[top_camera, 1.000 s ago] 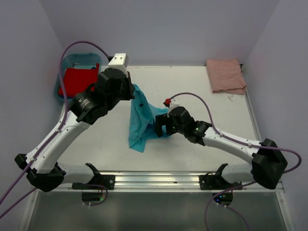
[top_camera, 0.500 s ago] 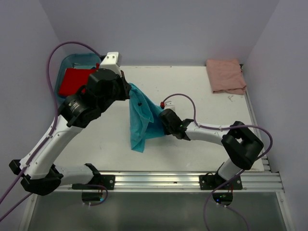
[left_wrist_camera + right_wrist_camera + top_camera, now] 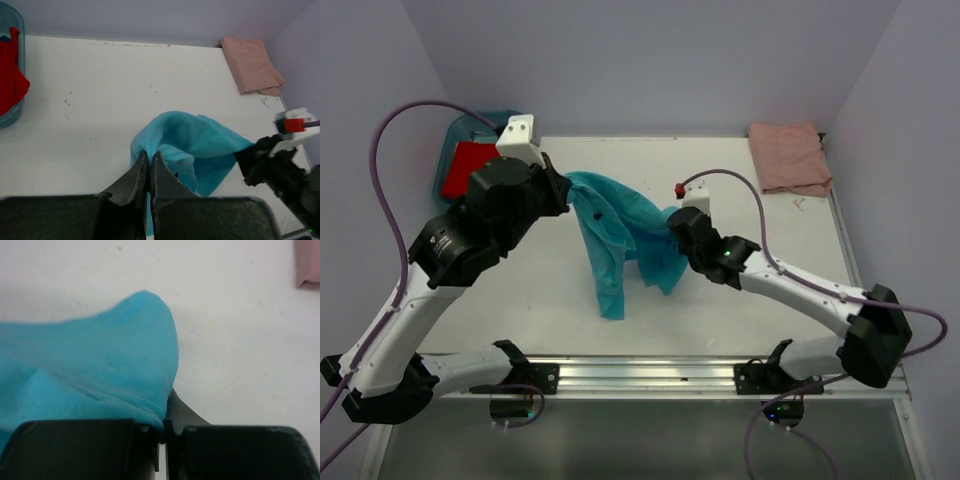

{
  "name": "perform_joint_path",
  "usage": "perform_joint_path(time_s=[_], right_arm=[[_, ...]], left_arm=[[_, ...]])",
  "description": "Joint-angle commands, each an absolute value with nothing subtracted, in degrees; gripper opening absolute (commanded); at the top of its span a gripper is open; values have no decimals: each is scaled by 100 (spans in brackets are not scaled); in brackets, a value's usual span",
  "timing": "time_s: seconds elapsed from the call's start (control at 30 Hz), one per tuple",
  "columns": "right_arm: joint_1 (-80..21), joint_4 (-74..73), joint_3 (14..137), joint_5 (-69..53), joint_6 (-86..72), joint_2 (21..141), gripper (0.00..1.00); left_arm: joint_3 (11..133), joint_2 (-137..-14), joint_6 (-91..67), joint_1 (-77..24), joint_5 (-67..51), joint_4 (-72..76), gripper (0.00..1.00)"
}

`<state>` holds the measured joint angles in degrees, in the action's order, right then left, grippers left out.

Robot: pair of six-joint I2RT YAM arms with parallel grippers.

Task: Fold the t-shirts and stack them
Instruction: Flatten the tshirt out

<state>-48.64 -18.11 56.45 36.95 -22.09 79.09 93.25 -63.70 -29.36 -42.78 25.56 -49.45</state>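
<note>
1. The left tool [image 3: 149,159] sits hidden under its own wrist in the top view, so its pinch on the turquoise t-shirt [image 3: 620,235] cannot be seen there.
2. In the left wrist view that tool's fingers cover the shirt's lower part.
3. The right tool [image 3: 165,422] has cloth pinched between its fingertips, and the shirt runs off the right wrist view's left edge.
4. The red t-shirt [image 3: 468,170] is partly covered by the left arm [image 3: 470,225] and is cut by the left wrist view's edge.
5. The blue tub [image 3: 480,120] shows only part of its rim.
6. The salmon-pink t-shirt [image 3: 307,262] is a corner sliver in the right wrist view.
7. The neck label [image 3: 595,215] is a dark speck, too small to read.
</note>
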Motion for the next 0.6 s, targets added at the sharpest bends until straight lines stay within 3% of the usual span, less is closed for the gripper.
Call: perform_joint_path(time_s=[0.0,0.33,0.57], right_arm=[[-4860,-2390,6152,4525,-1671,6814,0],[-4852,-3208,6864,4984,-1503,5230,0],[-4860,-3612,7513,5123,-1458,5800,0]], left_arm=[[9141,-6083,-3040,-4289,2997,-5036,0],[8884,-5002,-3445,-4289,3366,-5299,0],[9159,-5080,-3244,-4298,3762,-5125,5]])
